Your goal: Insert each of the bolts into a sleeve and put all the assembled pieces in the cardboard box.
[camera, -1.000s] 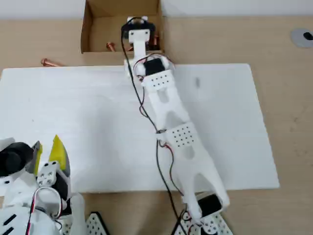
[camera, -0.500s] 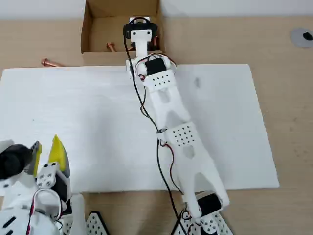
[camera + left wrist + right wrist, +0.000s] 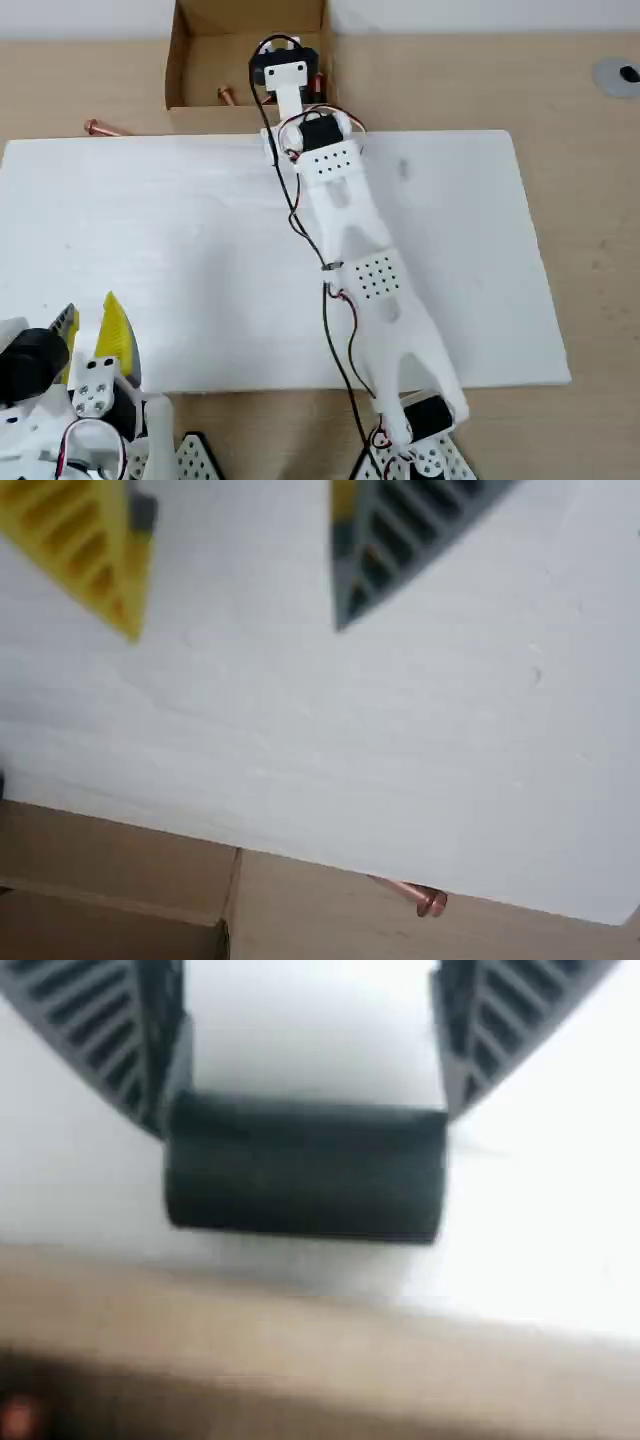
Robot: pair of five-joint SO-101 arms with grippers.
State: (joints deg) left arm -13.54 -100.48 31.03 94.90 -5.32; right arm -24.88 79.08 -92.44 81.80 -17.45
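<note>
Copper bolt (image 3: 103,128) lies beside cardboard box (image 3: 178,58), off the white board (image 3: 150,230).

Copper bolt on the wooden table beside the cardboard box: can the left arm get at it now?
Probably yes: the left end effector is open and empty, and only flat white board lies between it and the copper bolt. The right arm stretches aside, to the cardboard box.

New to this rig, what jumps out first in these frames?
The right arm stretches across the white board to the cardboard box, with the right claw clamped on a black sleeve. The left claw, yellow-fingered, sits open over the board's near left corner. A copper bolt lies loose on the table, left of the box.
</note>
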